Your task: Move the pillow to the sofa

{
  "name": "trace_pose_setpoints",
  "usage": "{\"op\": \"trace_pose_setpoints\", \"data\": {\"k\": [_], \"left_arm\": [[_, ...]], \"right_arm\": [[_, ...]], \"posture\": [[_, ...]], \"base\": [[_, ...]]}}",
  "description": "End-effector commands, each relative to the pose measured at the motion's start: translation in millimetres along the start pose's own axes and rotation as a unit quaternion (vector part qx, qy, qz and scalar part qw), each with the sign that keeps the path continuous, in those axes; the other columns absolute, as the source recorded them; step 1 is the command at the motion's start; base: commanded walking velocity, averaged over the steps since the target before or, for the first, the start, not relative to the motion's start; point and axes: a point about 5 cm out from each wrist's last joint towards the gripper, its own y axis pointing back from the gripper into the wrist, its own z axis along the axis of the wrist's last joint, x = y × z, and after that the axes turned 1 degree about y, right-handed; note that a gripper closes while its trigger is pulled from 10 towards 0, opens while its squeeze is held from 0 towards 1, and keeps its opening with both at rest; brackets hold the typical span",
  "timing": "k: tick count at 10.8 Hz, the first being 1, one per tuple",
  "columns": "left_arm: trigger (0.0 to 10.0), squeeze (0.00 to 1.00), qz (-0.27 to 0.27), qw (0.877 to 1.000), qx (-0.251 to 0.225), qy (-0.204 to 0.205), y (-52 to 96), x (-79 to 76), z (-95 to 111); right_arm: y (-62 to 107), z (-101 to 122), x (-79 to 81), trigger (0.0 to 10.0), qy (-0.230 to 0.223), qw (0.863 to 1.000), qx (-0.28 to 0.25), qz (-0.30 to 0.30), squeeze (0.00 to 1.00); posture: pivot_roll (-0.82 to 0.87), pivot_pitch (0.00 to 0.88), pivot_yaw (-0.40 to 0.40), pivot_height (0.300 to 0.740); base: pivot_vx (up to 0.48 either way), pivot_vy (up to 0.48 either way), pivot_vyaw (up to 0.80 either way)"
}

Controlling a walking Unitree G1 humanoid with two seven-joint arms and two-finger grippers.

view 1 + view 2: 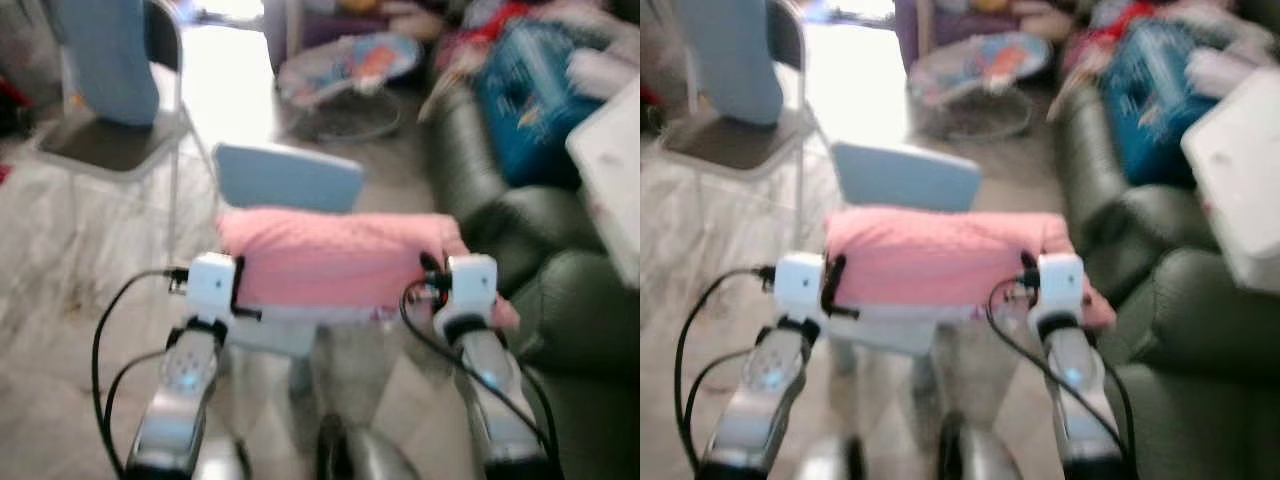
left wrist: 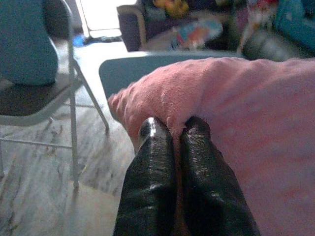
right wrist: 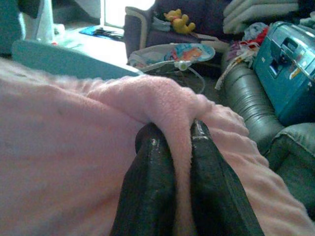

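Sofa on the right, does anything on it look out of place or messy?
Yes. The dark sofa is cluttered at its far end: a blue box lies tilted on it among heaped clothes. That leaves less room for the pink pillow, held between the left gripper and right gripper.
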Motion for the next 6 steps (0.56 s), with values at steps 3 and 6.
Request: {"op": "trace_pose_setpoints", "data": {"k": [3,6], "left_arm": [[10.0,0.00,0.007,1.000,-0.004,0.007,-5.3,3.2,3.8],[10.0,0.00,0.006,1.000,0.003,0.022,-3.9,4.2,2.2]], "right_arm": [[-7.1,7.0,-7.4,10.0,0.006,1.000,-0.012,-0.009,0.00],[-10.0,7.6,-9.7,10.0,0.011,1.000,-0.010,-0.012,0.00]], "posture": [[-0.07,0.083,-0.055,0.740],[-0.07,0.101,-0.054,0.740]], "base": [[-0.096,0.000,0.00],[0.000,0.402,-0.67]]}}
